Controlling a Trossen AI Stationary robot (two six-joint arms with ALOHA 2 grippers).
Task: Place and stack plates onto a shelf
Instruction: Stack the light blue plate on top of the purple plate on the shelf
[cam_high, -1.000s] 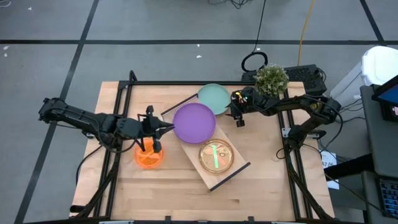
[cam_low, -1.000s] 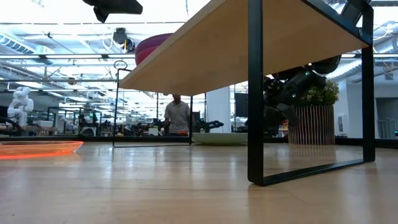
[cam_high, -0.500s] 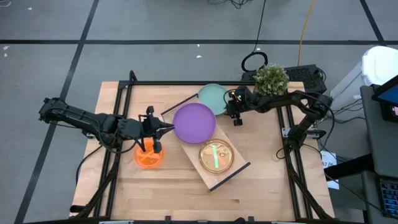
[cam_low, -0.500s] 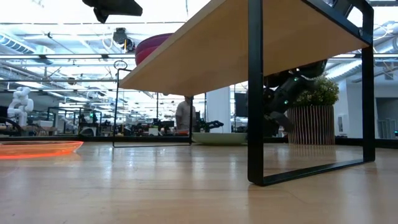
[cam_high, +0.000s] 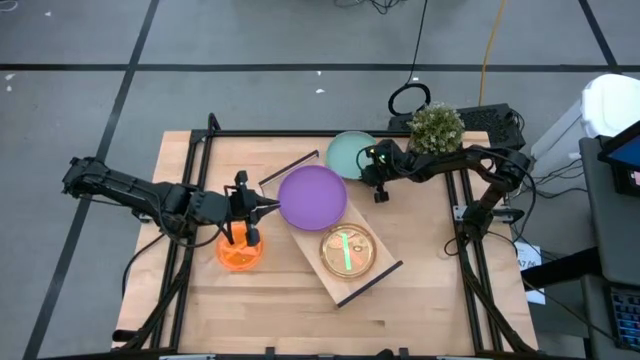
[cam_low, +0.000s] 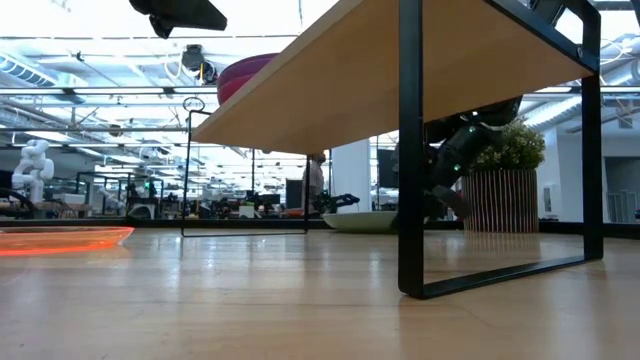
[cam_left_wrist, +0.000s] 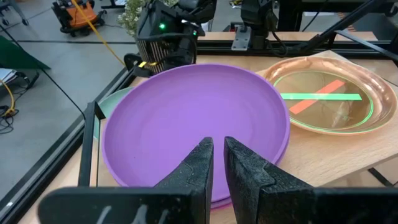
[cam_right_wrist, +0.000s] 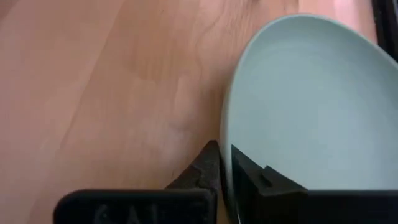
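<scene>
The shelf (cam_high: 378, 276) lies slantwise on the table. On it, a purple plate (cam_high: 312, 197) tops a magenta one (cam_low: 245, 72). Nearer sits a clear amber plate (cam_high: 347, 250) with green and red showing in it. A teal plate (cam_high: 345, 152) rests on the tabletop at the shelf's far end, partly hidden under it. My right gripper (cam_high: 368, 165) is shut on its right rim. My left gripper (cam_high: 272, 205) hovers above the purple plate's left edge (cam_left_wrist: 155, 186), fingers together but for a thin slit, touching nothing. An orange plate (cam_high: 240, 257) lies on the table below the left arm. My right gripper pinches the teal plate's rim (cam_right_wrist: 225, 134) at the plate's right side between its two fingers. One finger (cam_right_wrist: 252, 177) lies on the plate's inner face, the other (cam_right_wrist: 208, 163) outside the rim. The fingers slant down from the table's right. The plate sits low at the tabletop.
A potted plant (cam_high: 436, 127) stands at the far right, close behind the right arm. The shelf's black legs (cam_low: 410, 150) stand on the table. Bare tabletop shows along the near edge (cam_high: 260, 320) and at the right (cam_high: 420, 230).
My right gripper has moved down and toward the table's left, onto the teal plate's right rim. The teal plate has shifted a little toward the table's right edge. A person walks past in the room behind.
</scene>
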